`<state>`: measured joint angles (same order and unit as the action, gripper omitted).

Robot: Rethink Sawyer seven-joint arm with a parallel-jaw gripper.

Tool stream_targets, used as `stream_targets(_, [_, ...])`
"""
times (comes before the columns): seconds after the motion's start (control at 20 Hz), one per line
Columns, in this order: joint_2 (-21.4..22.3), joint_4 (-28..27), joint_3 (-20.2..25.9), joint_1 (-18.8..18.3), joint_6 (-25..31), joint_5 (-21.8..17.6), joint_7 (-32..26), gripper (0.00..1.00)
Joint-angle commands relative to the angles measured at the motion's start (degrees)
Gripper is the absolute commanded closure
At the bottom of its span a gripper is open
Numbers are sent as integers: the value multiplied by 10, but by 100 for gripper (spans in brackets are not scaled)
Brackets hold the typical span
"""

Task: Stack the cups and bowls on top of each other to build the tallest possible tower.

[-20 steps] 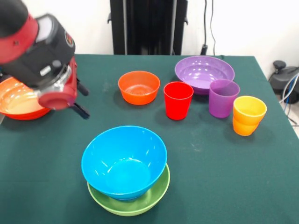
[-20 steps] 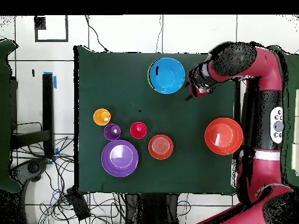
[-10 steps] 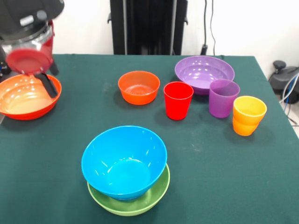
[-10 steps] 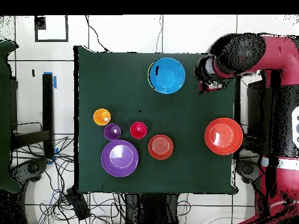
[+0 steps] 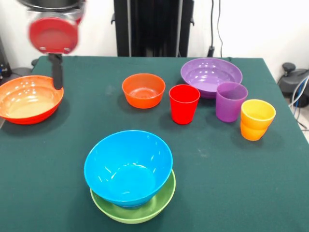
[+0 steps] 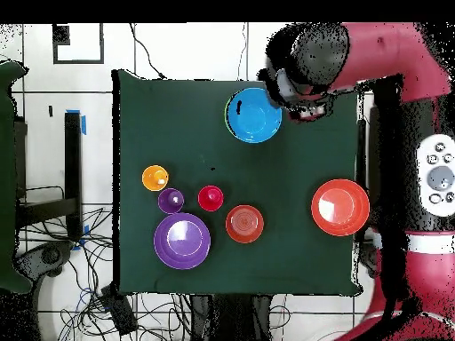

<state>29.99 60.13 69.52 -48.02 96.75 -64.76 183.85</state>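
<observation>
A light blue bowl (image 5: 128, 166) (image 6: 254, 114) nests in a lime green bowl (image 5: 137, 209) near the front edge, a low tower of two. My gripper (image 5: 57, 77) hangs high at the upper left, above the table's near left part and beside the light blue bowl; it holds nothing that I can see. In the middle sit a small orange bowl (image 5: 143, 89) (image 6: 244, 224) and a red cup (image 5: 184, 103) (image 6: 211, 198). To the right are the purple bowl (image 5: 211, 75) (image 6: 182, 241), purple cup (image 5: 231, 100) (image 6: 171, 200) and orange cup (image 5: 257, 119) (image 6: 155, 178).
The red arm (image 6: 355, 62) reaches over the table corner next to the light blue bowl in the overhead view. The green table (image 5: 231, 183) has open cloth at the front right. Cables lie on the floor beyond the table's edges.
The gripper has risen and swung a little toward the light blue bowl. In the overhead view the arm has moved closer to the light blue bowl. No cup or bowl has moved.
</observation>
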Motion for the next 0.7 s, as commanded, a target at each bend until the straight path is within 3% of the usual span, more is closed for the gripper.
stream_targets(0.05, [-34,-75,-137,108,10,-98,-111,0])
stream_targets(0.45, [-123,-233,-161,191,47,-149,-112,0])
stream_targets(0.7, [-172,-361,-124,234,97,-192,-139,0])
